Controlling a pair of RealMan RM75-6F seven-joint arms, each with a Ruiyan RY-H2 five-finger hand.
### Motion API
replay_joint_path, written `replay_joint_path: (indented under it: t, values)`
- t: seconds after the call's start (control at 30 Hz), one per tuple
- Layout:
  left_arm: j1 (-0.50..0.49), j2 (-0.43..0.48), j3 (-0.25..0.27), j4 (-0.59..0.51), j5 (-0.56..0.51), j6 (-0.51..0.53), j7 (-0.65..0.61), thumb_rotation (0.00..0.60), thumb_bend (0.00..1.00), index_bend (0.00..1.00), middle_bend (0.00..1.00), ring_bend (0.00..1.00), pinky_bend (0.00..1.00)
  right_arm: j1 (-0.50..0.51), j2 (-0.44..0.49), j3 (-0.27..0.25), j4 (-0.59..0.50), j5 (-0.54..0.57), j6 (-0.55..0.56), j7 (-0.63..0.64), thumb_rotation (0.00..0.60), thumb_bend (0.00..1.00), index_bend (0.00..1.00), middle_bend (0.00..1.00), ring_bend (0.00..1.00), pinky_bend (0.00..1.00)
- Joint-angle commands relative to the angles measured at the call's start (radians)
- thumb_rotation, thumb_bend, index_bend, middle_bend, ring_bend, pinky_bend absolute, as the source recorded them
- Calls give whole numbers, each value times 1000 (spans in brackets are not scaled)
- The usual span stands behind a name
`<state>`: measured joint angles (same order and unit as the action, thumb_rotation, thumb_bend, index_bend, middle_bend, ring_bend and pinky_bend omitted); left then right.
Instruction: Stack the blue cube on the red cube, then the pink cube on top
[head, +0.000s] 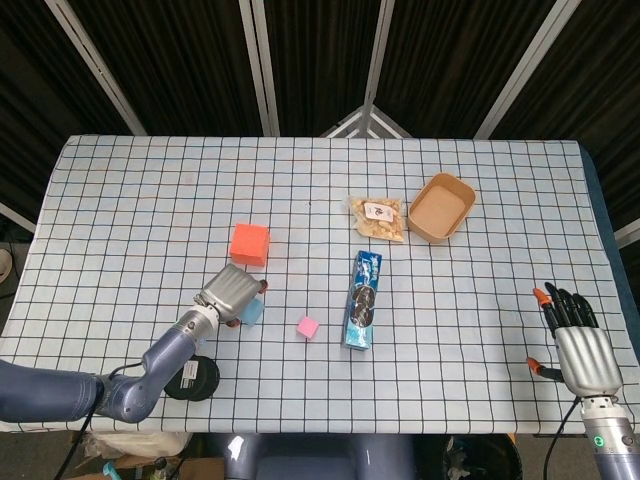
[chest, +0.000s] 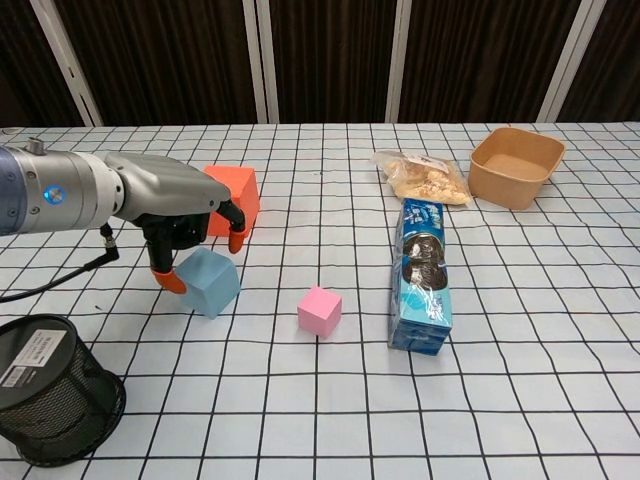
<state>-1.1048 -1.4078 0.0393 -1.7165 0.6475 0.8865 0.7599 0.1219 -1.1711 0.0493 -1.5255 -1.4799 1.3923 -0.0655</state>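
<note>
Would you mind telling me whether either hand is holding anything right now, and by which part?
Nothing is clearly held. The left hand hovers over the blue cube, fingers straddling it; contact cannot be told. The right hand is empty.

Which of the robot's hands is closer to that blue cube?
Left. The left hand is right over the blue cube, fingers around it. The right hand is far off at the table's opposite edge.

White tablecloth (chest: 520, 330) gridded in black lines. Light blue cube (chest: 208, 281), orange-red cube (chest: 236, 192), pink cube (chest: 319, 310). Silver-grey left hand (chest: 180, 215) with orange fingertips (chest: 165, 280). Blue cookie box (chest: 421, 275), tan bowl (chest: 516, 165), black mesh cup (chest: 50, 400).
</note>
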Motion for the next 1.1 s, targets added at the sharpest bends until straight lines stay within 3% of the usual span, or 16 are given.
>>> replay_joint_path:
  t: [0.03,0.5,1.1]
  values:
    - [-2,-4,2,4,-7,4,4,600,220,324,823,647,697,2,0,-1,1,1,-4,3,600,95,18,10,58,87]
    - [-3,-12,2,10,8,6,-4,600,256,371,823,647,697,9,-4,-1,3,14,-24,-1,600,95,18,10,58,87]
    - [-10,3,7,-11,-27,27,16,600,256,351,818,645,695,15,-5,-3,3,19,-35,-3,600,95,18,10,58,87]
